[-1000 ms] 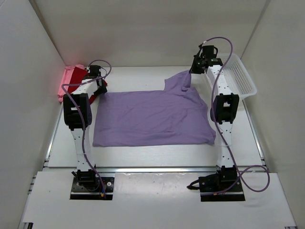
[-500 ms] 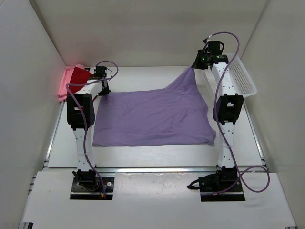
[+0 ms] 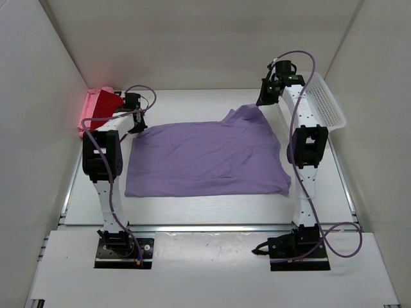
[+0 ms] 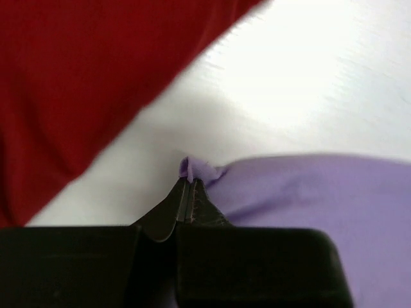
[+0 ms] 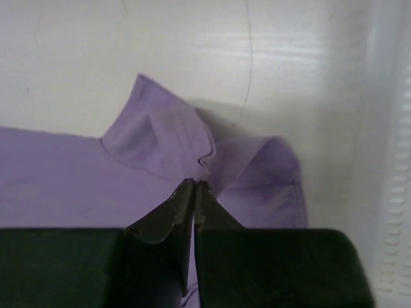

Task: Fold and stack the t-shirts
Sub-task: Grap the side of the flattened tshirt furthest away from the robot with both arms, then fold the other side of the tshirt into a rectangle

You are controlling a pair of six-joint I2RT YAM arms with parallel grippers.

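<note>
Top external view showed the lavender t-shirt spread mostly flat across the middle of the white worktop, its near edge lying smooth and its far-right corner raised into a small peak. At that peak the right claw was clenched on a pinch of purple cloth; the right wrist view showed the fingertips pressed together, with a folded flap of fabric rising just beyond them and the rest of the shirt sloping away to the left. The left claw sat low at the shirt's far-left corner, likewise clenched, with a small tuft of lavender fabric caught between its closed tips. Just beyond it, across a strip of bare worktop, lay the dark red t-shirt, bunched in the far-left corner of the worktop against the pink t-shirt, which lay along the left wall. A white mesh basket stood at the far right, beside the right arm and apart from the lavender shirt.
</note>
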